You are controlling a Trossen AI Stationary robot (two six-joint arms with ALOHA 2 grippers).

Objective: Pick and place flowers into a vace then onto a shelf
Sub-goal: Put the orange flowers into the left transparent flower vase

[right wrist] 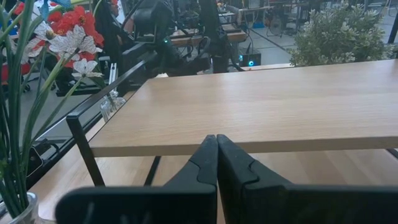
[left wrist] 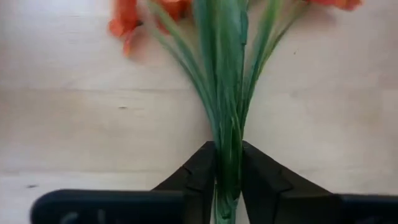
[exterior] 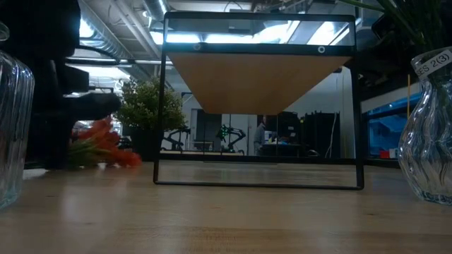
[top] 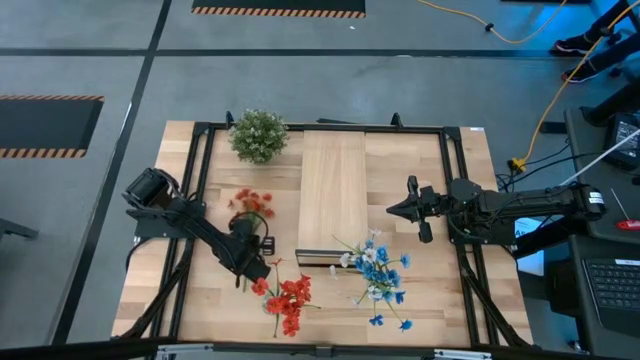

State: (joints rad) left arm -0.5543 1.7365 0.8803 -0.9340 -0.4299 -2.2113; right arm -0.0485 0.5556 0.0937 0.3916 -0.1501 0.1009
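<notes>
The left gripper (left wrist: 227, 180) is low over the bench (top: 150, 290) at its left near part, its fingers (left wrist: 198, 175) clenched on the green stems of a red-orange flower spray (left wrist: 224, 93). In the high view that gripper (top: 256, 268) sits just left of the red blooms (top: 289, 300), which stand in a glass vase near the bench's front edge. The gripped red-orange spray (top: 252, 203) lies a little farther back, left of the shelf (top: 333, 190). The blue and white flowers (top: 380, 280) stand in a glass vase at the near right, just beyond the shelf's dark front end. A bushy green plant (top: 258, 134) stands at the far left. The right gripper (right wrist: 216, 163) waits right of the shelf, fingers pressed together on nothing.
</notes>
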